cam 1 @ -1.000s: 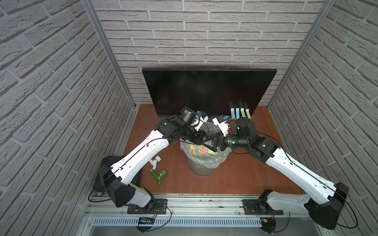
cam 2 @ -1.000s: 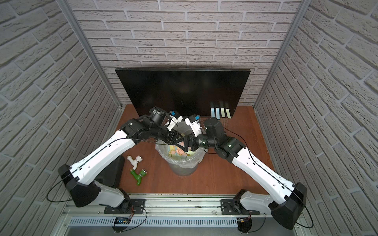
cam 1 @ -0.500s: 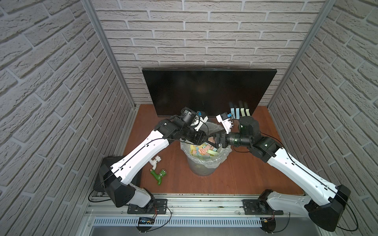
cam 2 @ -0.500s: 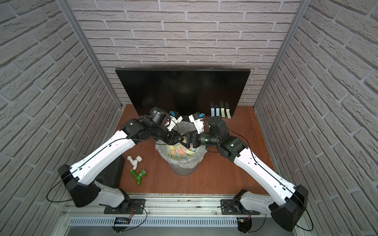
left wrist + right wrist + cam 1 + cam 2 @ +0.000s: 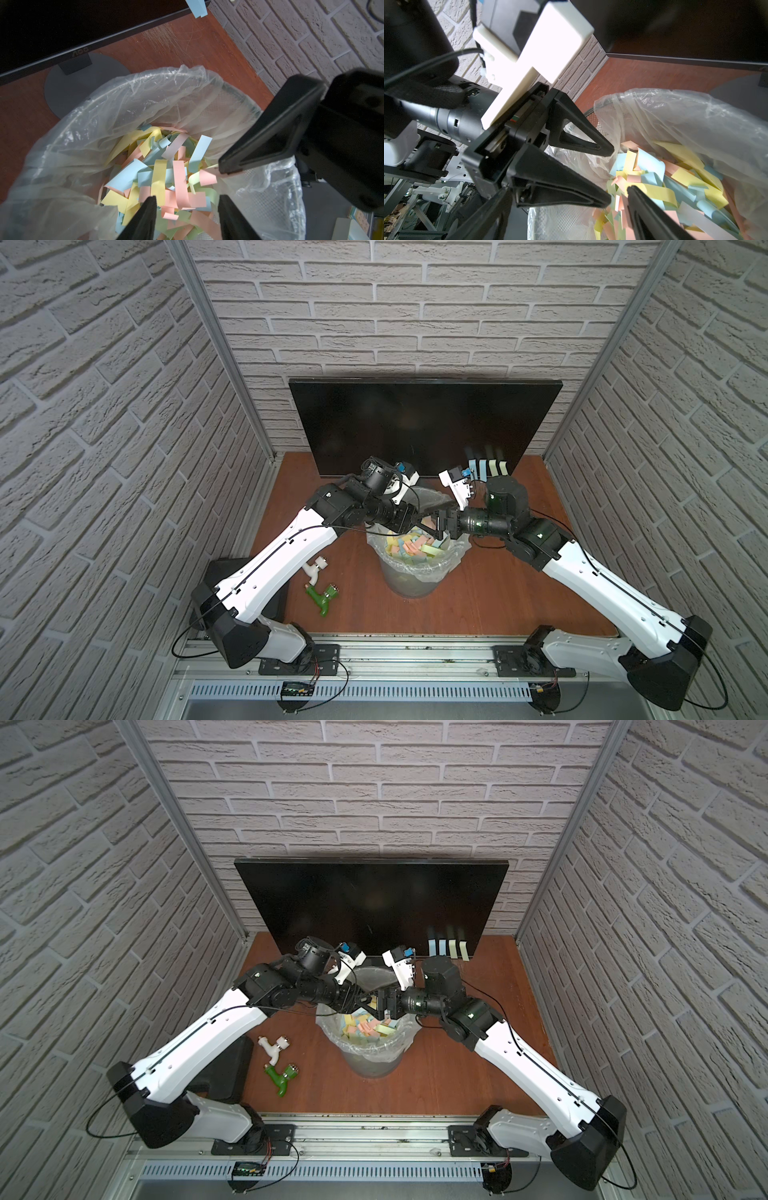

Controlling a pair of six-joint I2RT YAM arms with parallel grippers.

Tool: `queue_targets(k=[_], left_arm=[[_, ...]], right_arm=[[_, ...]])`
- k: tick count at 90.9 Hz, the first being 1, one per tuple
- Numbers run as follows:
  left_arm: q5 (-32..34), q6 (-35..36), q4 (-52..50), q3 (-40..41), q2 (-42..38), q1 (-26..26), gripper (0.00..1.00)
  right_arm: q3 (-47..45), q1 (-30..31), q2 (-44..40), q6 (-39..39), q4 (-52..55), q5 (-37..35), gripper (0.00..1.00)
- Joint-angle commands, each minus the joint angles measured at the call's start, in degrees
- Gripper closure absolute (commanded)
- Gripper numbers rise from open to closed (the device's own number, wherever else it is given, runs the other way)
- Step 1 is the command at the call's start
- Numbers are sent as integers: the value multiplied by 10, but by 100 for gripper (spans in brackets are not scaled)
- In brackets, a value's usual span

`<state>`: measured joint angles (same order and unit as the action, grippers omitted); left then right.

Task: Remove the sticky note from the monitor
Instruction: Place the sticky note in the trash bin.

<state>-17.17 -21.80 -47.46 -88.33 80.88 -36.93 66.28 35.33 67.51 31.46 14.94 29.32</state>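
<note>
The wide black glossy monitor (image 5: 415, 423) stands across the back of the red-brown tabletop (image 5: 498, 593), screen facing the arms. Four narrow pastel sticky notes (image 5: 487, 467) hang upright at its lower right corner. The left gripper (image 5: 187, 209) and right gripper (image 5: 435, 526), both spread apart, face each other over the plastic-lined mesh bin (image 5: 409, 587).

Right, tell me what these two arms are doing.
Both arms meet over the bin, which is full of loose notes and stands in front of the monitor. The left gripper and the right gripper are both open above the pile, and neither clearly holds anything. Four stuck notes hang at the monitor's lower corner, so there is more to remove.
</note>
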Motion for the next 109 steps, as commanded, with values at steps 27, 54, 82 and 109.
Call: queue_targets(k=[27, 54, 82, 109], left_arm=[[6, -25, 89, 19, -30, -3, 47], [5, -31, 96, 30, -31, -2, 48], [152, -3, -20, -33, -47, 1, 51], [254, 47, -164, -114, -21, 17, 42]], right_arm=[[-14, 8, 3, 15, -61, 28, 11], [-24, 8, 3, 27, -82, 34, 11], [28, 6, -40, -34, 57, -113, 12], [35, -11, -111, -25, 108, -247, 13]])
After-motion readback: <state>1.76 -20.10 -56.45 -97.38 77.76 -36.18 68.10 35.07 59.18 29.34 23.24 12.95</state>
